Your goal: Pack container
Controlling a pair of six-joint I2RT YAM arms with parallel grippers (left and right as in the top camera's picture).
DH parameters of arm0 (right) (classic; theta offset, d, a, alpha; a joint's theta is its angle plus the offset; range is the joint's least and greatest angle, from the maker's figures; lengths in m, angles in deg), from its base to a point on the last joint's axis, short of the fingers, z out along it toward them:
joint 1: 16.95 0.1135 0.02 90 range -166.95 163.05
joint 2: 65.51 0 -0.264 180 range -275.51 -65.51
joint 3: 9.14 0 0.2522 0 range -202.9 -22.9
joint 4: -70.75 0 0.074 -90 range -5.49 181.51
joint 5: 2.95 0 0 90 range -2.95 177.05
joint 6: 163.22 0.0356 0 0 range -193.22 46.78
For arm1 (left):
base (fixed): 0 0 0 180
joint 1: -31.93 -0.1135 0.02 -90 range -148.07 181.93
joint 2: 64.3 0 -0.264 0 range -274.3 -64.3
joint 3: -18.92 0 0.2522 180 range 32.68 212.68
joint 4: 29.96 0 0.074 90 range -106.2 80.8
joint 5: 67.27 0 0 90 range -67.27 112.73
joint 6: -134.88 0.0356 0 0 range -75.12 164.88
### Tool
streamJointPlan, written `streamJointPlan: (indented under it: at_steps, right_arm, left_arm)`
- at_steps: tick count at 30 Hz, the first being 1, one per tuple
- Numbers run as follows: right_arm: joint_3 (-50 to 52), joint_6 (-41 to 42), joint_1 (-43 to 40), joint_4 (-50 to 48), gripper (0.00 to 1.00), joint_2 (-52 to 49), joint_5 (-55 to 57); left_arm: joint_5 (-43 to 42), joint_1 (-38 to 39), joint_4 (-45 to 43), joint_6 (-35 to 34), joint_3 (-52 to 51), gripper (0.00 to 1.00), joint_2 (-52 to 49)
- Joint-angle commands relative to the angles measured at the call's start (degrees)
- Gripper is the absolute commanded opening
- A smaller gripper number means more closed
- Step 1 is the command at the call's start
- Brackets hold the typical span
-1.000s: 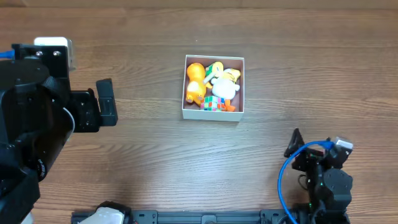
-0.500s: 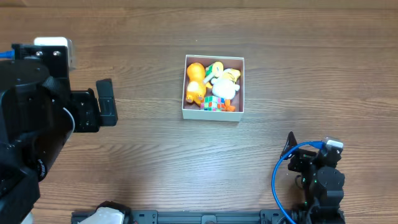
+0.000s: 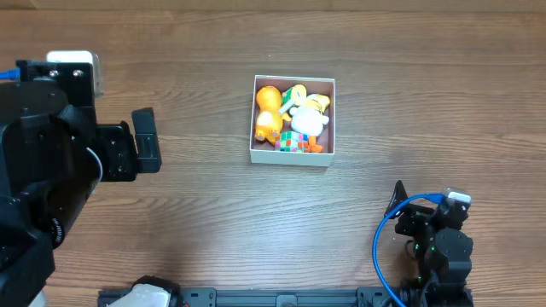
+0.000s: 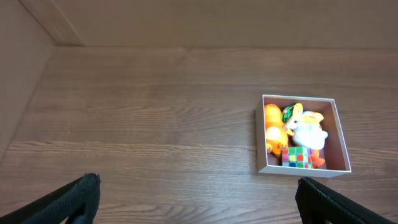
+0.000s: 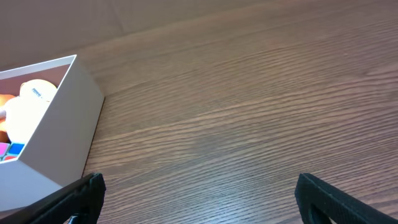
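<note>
The container (image 3: 290, 157) is a square shallow white box in the middle of the wooden table. It holds an orange toy (image 3: 268, 107), a white plush (image 3: 307, 120) and a colourful cube (image 3: 293, 141). It also shows in the left wrist view (image 4: 301, 172) and at the left edge of the right wrist view (image 5: 62, 137). My left gripper (image 3: 145, 141) is open and empty, well to the left of the box; its fingers frame bare table (image 4: 198, 186). My right gripper (image 3: 397, 198) is open and empty at the front right, away from the box (image 5: 199, 183).
The left arm's large black body (image 3: 43, 162) fills the left side of the overhead view. The right arm's base with a blue cable (image 3: 388, 247) sits at the front right edge. A raised wooden edge (image 4: 56, 25) runs along the table's far side.
My right arm has drawn back slightly left and toward the front edge, then stopped. The left arm and the box have not moved.
</note>
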Motion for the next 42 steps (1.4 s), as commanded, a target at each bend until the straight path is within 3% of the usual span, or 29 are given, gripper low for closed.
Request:
streamJointPlan:
  at_steps: [1, 4, 7, 12, 17, 26, 31, 42]
  right_arm:
    - [0.7, -0.2, -0.4, -0.4, 1.00, 0.7, -0.2]
    - [0.7, -0.2, -0.4, -0.4, 1.00, 0.7, -0.2]
    - [0.7, -0.2, -0.4, -0.4, 1.00, 0.7, -0.2]
    - [0.7, -0.2, -0.4, -0.4, 1.00, 0.7, -0.2]
    - [0.7, -0.2, -0.4, -0.4, 1.00, 0.7, -0.2]
    - [0.7, -0.2, -0.4, -0.4, 1.00, 0.7, -0.2]
    - [0.7, -0.2, -0.4, -0.4, 1.00, 0.7, -0.2]
    - [0.7, -0.2, -0.4, -0.4, 1.00, 0.7, -0.2]
  left_arm:
    - [1.0, -0.3, -0.1, 0.7, -0.2, 1.00, -0.5]
    - [1.8, -0.7, -1.2, 1.6, -0.8, 1.00, 0.3]
    - [0.2, -4.1, -10.3, 1.5, -8.4, 1.00, 4.6]
    - [-9.6, -11.1, -36.6, 2.5, -39.3, 1.00, 20.5]
    - [-17.5, -16.0, -54.3, 8.0, -72.0, 1.00, 38.6]
    - [-19.1, -16.1, -67.4, 8.0, -108.4, 1.00, 59.8]
    - [-20.1, -16.1, -72.1, 8.0, -117.9, 1.00, 66.3]
    - [-20.0, -16.1, -73.9, 8.0, -126.7, 1.00, 75.7]
